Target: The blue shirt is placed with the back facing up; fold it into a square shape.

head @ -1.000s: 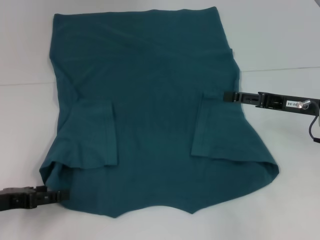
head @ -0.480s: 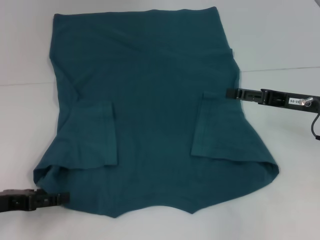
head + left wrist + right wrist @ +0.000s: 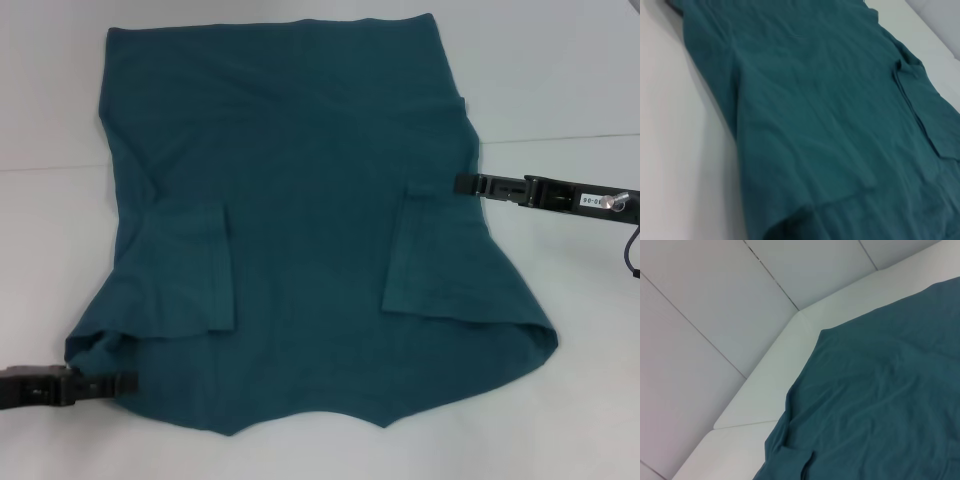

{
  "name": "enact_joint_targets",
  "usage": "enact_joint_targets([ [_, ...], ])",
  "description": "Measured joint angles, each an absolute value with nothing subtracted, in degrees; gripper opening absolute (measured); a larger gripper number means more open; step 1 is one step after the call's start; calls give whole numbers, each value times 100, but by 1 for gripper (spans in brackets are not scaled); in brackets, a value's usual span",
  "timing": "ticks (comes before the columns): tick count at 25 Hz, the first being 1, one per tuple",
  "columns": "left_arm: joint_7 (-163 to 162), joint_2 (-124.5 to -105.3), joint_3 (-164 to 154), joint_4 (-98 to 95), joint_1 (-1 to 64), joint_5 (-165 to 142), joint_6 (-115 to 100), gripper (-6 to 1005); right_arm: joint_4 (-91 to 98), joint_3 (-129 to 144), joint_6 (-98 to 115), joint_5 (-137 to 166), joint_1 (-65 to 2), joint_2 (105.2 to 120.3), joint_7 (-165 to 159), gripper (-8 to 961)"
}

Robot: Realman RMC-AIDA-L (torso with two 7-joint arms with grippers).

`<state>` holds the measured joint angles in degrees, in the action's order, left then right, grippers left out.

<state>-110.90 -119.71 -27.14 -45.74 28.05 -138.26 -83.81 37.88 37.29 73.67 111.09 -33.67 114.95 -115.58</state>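
The blue shirt (image 3: 300, 220) is a plain dark teal all over its upturned back, with no print or pattern showing; the folded-in sleeves are the same teal. The counter (image 3: 560, 80) under it is plain white, crossed by a thin grey seam line. The left claw (image 3: 128, 381) is black, on a black arm. The right claw (image 3: 462, 183) is black too, and its arm carries a small white label with dark characters and a silver metal fitting. The wall panels (image 3: 705, 305) are pale grey with dark joints
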Motion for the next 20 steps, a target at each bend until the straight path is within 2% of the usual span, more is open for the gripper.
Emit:
enact_joint_targets([
  [20,-11239,-11988,-2720,-4546,2953,-13830,-8038,829,3788,3709,7373,11109,-3349,11495,-11553,915],
])
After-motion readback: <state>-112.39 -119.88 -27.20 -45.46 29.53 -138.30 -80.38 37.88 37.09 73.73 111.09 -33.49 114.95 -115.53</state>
